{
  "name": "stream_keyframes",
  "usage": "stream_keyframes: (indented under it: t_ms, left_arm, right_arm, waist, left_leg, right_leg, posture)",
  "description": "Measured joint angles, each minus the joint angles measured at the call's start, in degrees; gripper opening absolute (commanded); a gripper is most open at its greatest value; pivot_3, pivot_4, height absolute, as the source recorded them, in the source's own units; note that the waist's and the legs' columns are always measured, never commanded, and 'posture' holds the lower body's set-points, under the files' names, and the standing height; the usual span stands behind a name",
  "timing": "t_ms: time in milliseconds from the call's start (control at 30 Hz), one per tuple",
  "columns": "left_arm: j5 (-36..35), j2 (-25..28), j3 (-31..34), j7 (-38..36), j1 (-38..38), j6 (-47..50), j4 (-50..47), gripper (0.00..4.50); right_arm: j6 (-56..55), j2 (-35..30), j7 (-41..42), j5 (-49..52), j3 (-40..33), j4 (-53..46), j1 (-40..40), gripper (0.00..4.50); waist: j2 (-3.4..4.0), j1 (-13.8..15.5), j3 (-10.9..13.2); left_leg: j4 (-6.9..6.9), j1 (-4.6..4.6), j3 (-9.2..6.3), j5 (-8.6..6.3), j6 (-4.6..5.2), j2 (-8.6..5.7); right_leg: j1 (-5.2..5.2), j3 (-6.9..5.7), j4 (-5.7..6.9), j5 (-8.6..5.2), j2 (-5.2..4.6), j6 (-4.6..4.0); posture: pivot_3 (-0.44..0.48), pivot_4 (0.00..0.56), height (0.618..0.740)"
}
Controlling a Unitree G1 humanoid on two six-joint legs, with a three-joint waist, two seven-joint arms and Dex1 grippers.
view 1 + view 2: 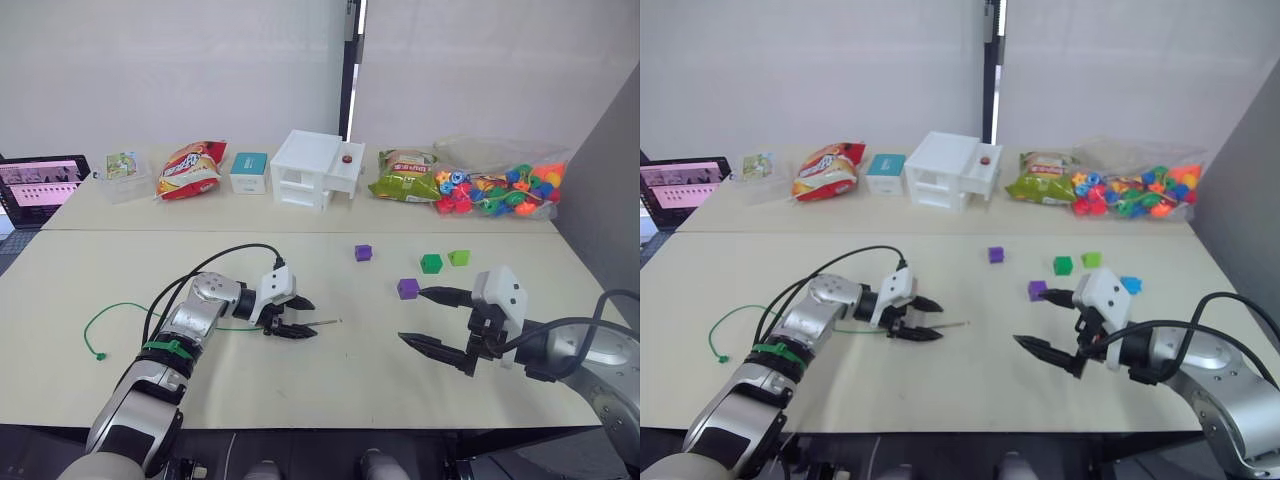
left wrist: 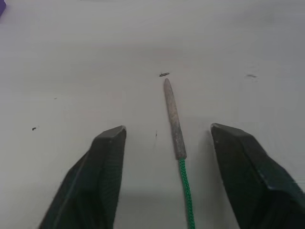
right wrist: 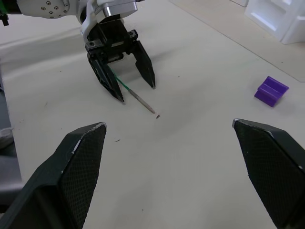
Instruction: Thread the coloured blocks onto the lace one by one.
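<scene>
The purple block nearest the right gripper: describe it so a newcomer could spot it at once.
On the front table, look just beyond the open right gripper. The purple block lies by its upper finger, apart from it. The other purple block sits farther back, and the two green blocks lie to its right.

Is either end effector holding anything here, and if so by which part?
Nothing is held. The left end effector is open, its fingers either side of the lace tip lying on the table. The right end effector is open and empty.

snack bags (image 1: 190,168), box — print unreadable, no legible text
</scene>
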Motion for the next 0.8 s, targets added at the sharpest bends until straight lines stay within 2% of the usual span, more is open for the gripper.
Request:
stream_keyframes:
  t_ms: [200,600,800]
  left_arm:
    - [0.36,-0.54,0.04,0.0,0.2,-1.32,0.38,0.08]
    - [0.94,-1.14,0.06,-1.19,-1.15,-1.33,1.35,0.03]
    - [-0.38,4.22,1.34,-4.4,0.14,3.25,-4.6,0.03]
  right_arm:
    - [0.09,0.07,-1.61,0.37,-0.04,-1.06,0.44,4.5]
    - [-0.01,1.8,-3.82,0.35,-0.99,-1.3,2.96,4.5]
    - [0.46,7.43,-11.73,-0.27,-5.69,-3.61,9.48,4.5]
  waist:
    - [0.01,0.1,-0.01]
    - [0.01,0.28,0.0]
    - [0.0,-0.2,0.01]
  left_leg:
    - [0.0,0.02,-0.03,-0.02,0.04,0.0]
    - [-0.01,0.19,-0.12,-0.04,0.07,0.0]
    - [-0.07,0.19,-0.16,-0.05,0.08,0.05]
  right_leg:
    - [0.07,-0.03,-0.08,0.0,0.0,0.01]
    - [0.41,-0.09,-0.35,-0.02,0.0,0.04]
    - [0.36,-0.1,-0.3,-0.03,0.05,0.04]
  posture:
    - [0.0,0.15,0.74]
    - [0.0,0.15,0.74]
    - [0.0,0.15,0.74]
